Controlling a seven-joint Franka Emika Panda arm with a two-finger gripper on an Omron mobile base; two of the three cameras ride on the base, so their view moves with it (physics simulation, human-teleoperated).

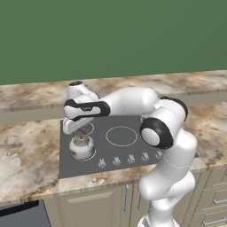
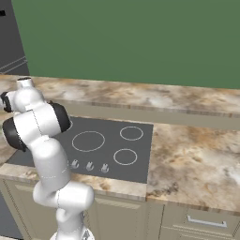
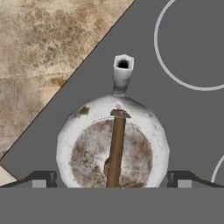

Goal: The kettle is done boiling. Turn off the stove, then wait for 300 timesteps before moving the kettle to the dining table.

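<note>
The kettle point(image 1: 81, 147) is small, squat and silvery, and stands on the front-left burner of the dark grey stove point(image 1: 128, 148). In the hand view I look straight down on the kettle point(image 3: 113, 144), its brown handle arching over the lid and its spout point(image 3: 123, 70) pointing away. My gripper point(image 1: 80, 133) hangs just above it, open. The two fingertips point(image 3: 43, 179) stand wide on either side of the kettle body, with nothing gripped. The dining table point(image 1: 177, 82) is the raised marble slab running along the back. In the right base view my arm hides the kettle.
A row of small silver knobs point(image 1: 131, 158) lines the stove's front edge. White burner rings point(image 1: 121, 135) mark the cooktop point(image 2: 108, 145). Marble counter point(image 1: 26, 155) lies left and right point(image 2: 197, 159) of the stove. Cabinet drawers point(image 1: 217, 199) sit below.
</note>
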